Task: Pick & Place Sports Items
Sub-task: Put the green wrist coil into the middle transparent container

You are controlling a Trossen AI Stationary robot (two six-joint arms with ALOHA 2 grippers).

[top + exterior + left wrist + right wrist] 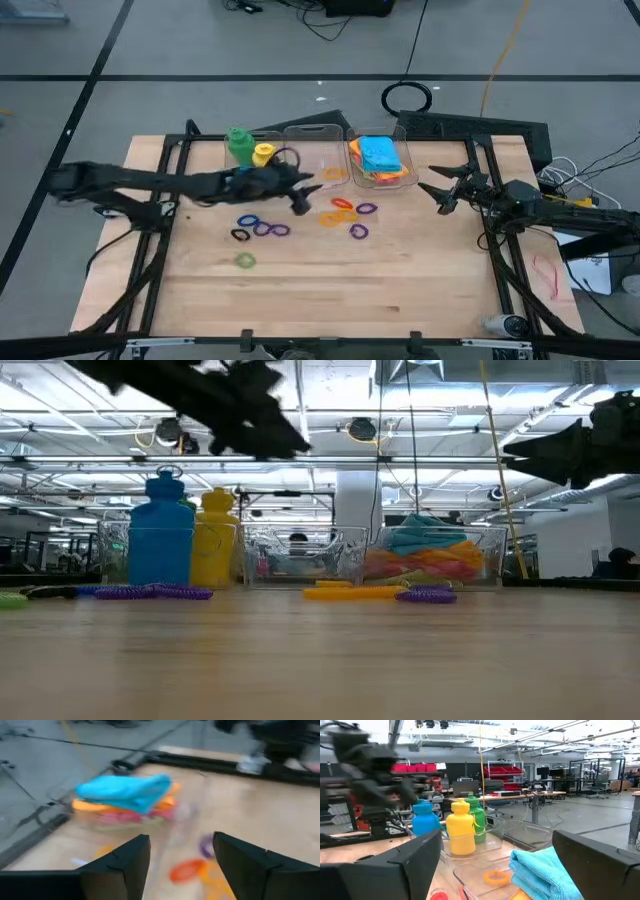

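Left end effector [303, 190]: fingers apart, nothing between them; hangs over table centre, beside the middle bin [318, 158].
Right end effector [441, 190]: fingers spread wide, empty, waiting at 3 o'clock.
Cloths [379, 155]: stacked, blue on top, in the bin [403, 180] at 1 o'clock; judged already sorted.
Bottles [243, 146]: upright at 11 o'clock.
Rings [262, 228]: loose around table [420, 290] centre, judged still to collect.

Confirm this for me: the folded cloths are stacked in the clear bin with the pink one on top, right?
Not quite: the cloths are stacked in the clear bin, but the blue one lies on top, as the high view shows.
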